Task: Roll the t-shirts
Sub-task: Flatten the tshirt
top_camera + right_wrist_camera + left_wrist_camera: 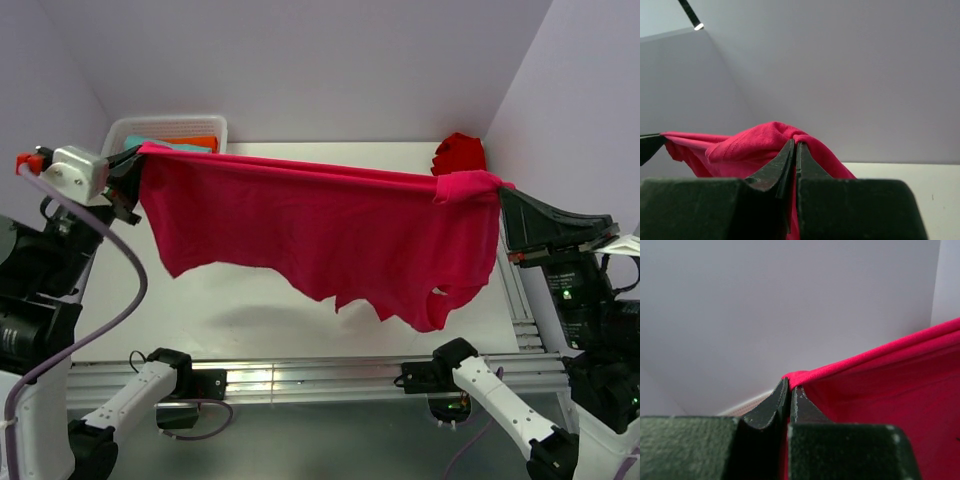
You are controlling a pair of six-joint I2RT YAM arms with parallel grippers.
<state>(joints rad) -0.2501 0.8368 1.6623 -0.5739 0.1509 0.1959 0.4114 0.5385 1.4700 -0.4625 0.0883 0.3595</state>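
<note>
Pinkish-crimson t-shirt (320,230) hangs spread like a curtain across the middle of the top view, its upper edge pulled into a nearly straight line from the upper left to the right side. The left gripper (133,172) pinches the left corner of that edge. In the left wrist view its fingers (782,400) are closed tight with a fold of the cloth (890,390) clamped between the tips. The right gripper (503,195) holds the opposite corner, where the fabric bunches into a knot-like wad. The right wrist view shows that gripper (795,145) closed on the bunched cloth (750,147). The lower hem sags unevenly over the white table (250,320) and casts a soft shadow there. It seems to hang clear of the surface, though the overhead angle leaves that uncertain. Behind the left corner sits a white basket (170,125) holding teal cloth (160,144) and orange cloth (195,143). A scarlet t-shirt (460,152) lies crumpled at the table's far right corner.
</note>
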